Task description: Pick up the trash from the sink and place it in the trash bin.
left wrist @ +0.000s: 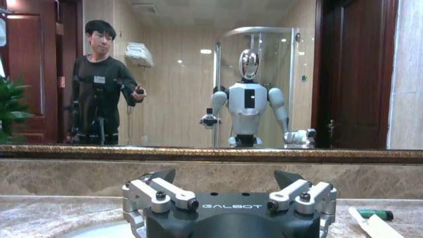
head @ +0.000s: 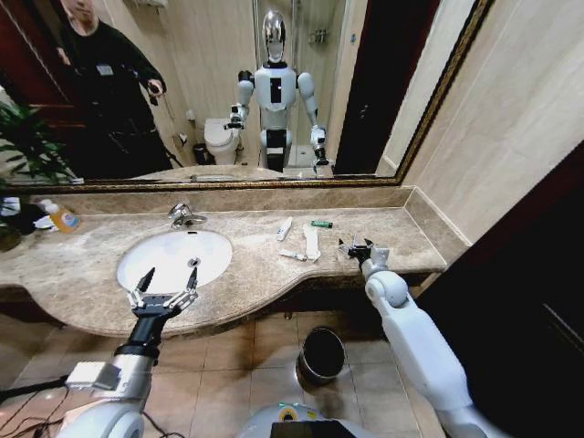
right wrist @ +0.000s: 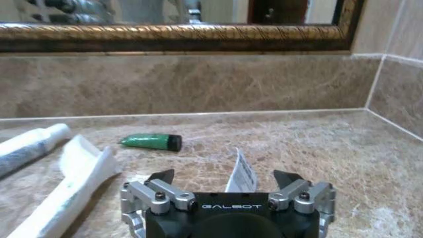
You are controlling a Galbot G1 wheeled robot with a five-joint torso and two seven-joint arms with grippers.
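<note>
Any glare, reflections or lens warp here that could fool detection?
Head view: wide-lens warp bows the counter edge and mirror frame; sheen on the bin wall. Left wrist view: mirror holds a reflected robot and ceiling-light spots. Right wrist view: even light, faint shadow under the green tube.

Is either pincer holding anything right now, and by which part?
Nothing is held. The left pincer is open by the sink; the right pincer is open around a white wrapper, not clamping it.
</note>
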